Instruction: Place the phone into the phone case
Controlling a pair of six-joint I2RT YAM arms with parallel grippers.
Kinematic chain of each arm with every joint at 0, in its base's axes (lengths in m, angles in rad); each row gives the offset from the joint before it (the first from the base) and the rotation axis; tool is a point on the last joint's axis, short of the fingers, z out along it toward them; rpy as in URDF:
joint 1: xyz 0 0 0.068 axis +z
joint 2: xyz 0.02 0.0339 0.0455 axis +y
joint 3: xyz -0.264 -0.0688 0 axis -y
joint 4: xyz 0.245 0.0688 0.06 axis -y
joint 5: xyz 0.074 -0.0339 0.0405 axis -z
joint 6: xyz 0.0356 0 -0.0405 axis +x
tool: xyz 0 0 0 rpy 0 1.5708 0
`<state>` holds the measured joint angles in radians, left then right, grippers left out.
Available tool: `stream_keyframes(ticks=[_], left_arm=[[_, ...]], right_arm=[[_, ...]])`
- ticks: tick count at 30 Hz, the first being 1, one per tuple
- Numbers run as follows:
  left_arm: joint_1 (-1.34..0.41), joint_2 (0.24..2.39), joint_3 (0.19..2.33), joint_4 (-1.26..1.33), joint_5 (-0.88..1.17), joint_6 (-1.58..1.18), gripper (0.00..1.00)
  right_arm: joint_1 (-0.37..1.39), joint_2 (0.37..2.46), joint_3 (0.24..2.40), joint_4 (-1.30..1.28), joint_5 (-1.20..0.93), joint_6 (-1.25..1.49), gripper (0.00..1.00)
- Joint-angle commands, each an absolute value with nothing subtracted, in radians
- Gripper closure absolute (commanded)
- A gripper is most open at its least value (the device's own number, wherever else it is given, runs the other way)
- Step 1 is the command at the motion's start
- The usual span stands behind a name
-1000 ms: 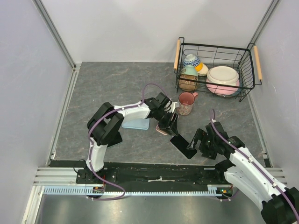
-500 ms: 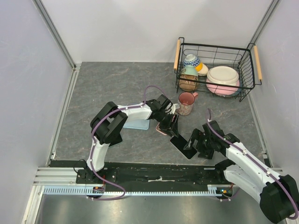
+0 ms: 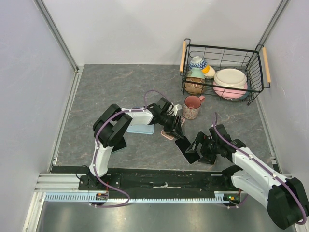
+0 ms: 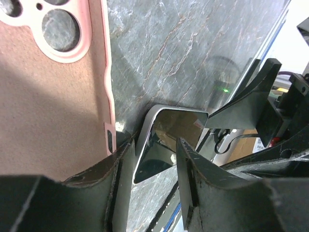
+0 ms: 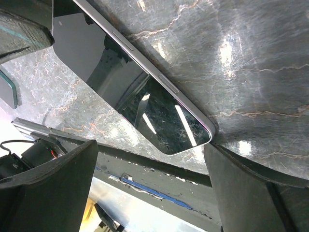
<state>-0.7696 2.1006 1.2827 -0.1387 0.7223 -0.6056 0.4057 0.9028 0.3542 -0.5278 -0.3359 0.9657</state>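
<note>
Phone (image 3: 187,150) corner framed between the left gripper's (image 4: 155,145) fingers (image 4: 118,169), which stand partly apart. One finger sits against the rim of the pink case (image 4: 48,106) and the other over the phone's glass. Nothing looks clamped, though whether the pads press the phone's edges cannot be told. The case lies lining-up with its camera cut-out showing, apparently so the handset can drop straight in. The right gripper (image 5: 149,152) is spread as wide as it goes, its fingers (image 5: 53,179) bracketing the phone's other end without gripping it. By the look of it, this arm is set to nudge or lift that end while the left arm steadies the join. The phone lies flat and screen-up on the grey table (image 3: 106,92), on the near side of the mug (image 3: 193,107). Its upper end touches or sits just beside the case, which lies between it and the mug. A wire basket (image 3: 222,48) of crockery stands beyond the mug, close by it. A pale blue slab (image 3: 141,128) lies off the mug's left side.
</note>
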Motion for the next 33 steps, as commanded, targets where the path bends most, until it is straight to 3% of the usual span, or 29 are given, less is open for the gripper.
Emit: stream_keyframes(ticks=[1,13,16,20,25,33], left_arm=[[-0.827,2.126,1.230,-0.005,0.911,-0.716,0.56],[-0.838,2.103,1.180,-0.086,0.945,-0.623,0.56],[-0.838,2.088,1.166,-0.081,0.924,-0.632,0.62],[-0.838,2.074,1.167,-0.071,0.899,-0.643,0.81],[-0.836,2.054,1.178,-0.074,0.876,-0.649,0.98],[-0.807,1.962,1.215,-0.184,0.790,-0.577,0.98]], right_arm=[[0.410,0.925,0.298,-0.388,-0.227,0.946,0.02],[0.390,0.954,0.393,-0.417,-0.158,0.876,0.02],[0.388,0.980,0.414,-0.420,-0.160,0.859,0.02],[0.387,0.989,0.422,-0.423,-0.163,0.850,0.02],[0.387,0.973,0.433,-0.429,-0.163,0.842,0.02],[0.382,0.956,0.515,-0.463,-0.144,0.781,0.02]])
